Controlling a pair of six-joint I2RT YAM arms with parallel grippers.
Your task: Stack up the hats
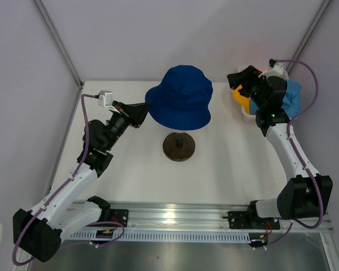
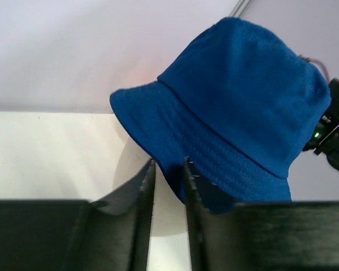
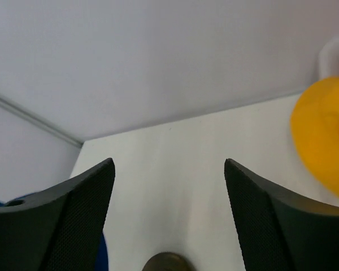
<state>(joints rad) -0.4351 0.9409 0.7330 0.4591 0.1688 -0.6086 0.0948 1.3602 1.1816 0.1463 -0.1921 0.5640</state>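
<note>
The dark blue hat (image 1: pixel 181 97) sits over the mannequin head at the back middle of the table and fills the left wrist view (image 2: pixel 243 107). My left gripper (image 1: pixel 143 111) is at the hat's left brim. Its jaws stand a narrow gap apart, with the brim's edge hanging between the fingertips (image 2: pixel 168 166). My right gripper (image 1: pixel 241 79) is wide open and empty, hovering over the yellow-orange hat (image 1: pixel 242 103), which also shows in the right wrist view (image 3: pixel 327 135). A light blue hat (image 1: pixel 294 96) and a bit of pink hat (image 1: pixel 264 71) lie beside the yellow-orange one.
The mannequin's dark round base (image 1: pixel 179 146) stands in front of the dark blue hat; the cream head (image 2: pixel 133 169) shows under the brim. The white mesh basket (image 1: pixel 246 116) holds the other hats at the back right. Grey walls close in behind.
</note>
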